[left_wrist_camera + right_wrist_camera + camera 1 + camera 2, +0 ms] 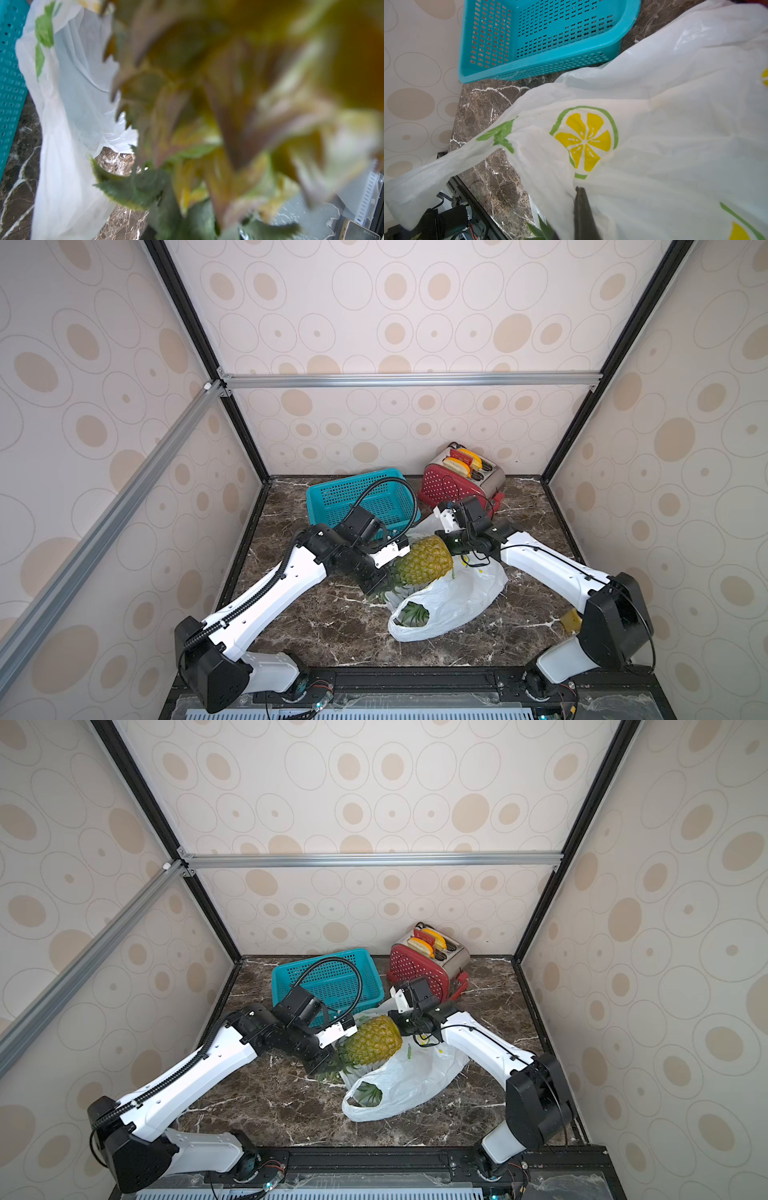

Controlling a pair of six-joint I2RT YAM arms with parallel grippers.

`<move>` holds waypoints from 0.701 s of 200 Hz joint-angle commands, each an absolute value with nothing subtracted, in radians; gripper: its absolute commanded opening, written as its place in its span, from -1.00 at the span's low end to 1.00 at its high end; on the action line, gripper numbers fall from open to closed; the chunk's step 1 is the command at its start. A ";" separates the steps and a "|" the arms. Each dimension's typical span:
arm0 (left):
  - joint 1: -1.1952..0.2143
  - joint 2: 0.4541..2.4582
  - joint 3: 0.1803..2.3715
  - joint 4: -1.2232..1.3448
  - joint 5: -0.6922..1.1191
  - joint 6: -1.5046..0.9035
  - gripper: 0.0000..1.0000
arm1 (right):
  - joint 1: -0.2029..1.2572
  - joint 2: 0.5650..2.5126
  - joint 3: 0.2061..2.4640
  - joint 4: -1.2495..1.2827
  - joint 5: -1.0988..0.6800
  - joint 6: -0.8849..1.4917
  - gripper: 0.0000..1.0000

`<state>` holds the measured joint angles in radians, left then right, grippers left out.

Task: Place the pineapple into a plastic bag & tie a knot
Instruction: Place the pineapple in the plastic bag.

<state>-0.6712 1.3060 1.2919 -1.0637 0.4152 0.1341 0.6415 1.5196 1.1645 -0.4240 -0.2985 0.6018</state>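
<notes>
Top views: left gripper is clamped on the pineapple at the base of the crown. The fruit lies on its side mid-worktop, butt end toward the right gripper. The plastic bag is spread under and in front of the fruit, right of centre on the worktop. One handle loop lies open toward the front edge, with crown leaves showing through it. The fruit body is bare of film; I can't tell if it sits in the mouth. A flap of film rises behind the fruit to the right gripper. The teal basket sits at the back edge, left of centre. The red toaster is at the back edge, beside the basket on its right.

Left wrist: blurred crown leaves fill most of the frame and no fingers are visible. Bag film hangs beside the leaves, with the basket wall and marble behind.

Right wrist: one dark finger is pressed into the bag film, which is pulled taut from it, so the pincer is clenched on the bag. A lemon-slice print sits just past the fingertip. The basket stands beyond, touching the bag's edge. Leaf tips show near the finger.
</notes>
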 commanded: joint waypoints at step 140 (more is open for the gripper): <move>-0.676 1.470 1.316 -1.160 0.300 0.101 -1.00 | 0.651 1.483 1.190 -0.390 -0.329 0.639 -1.00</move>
